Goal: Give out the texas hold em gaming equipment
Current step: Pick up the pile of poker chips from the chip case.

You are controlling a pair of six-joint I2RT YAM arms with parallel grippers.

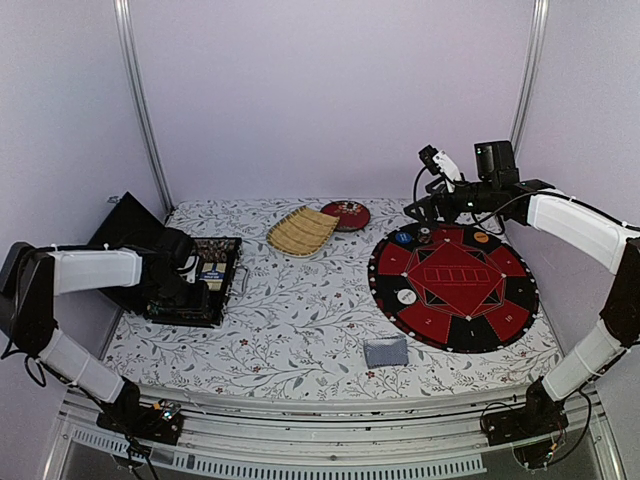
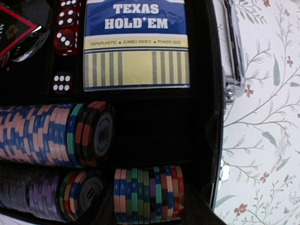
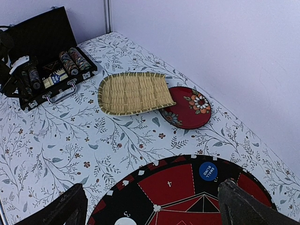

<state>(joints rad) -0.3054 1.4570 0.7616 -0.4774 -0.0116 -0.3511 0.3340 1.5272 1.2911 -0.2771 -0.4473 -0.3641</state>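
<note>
Below the right gripper lies a white tablecloth printed with grey leaves and small red flowers, and beyond the gripper rise plain pale lilac walls, meeting at a metal corner rail, evenly lit.
</note>
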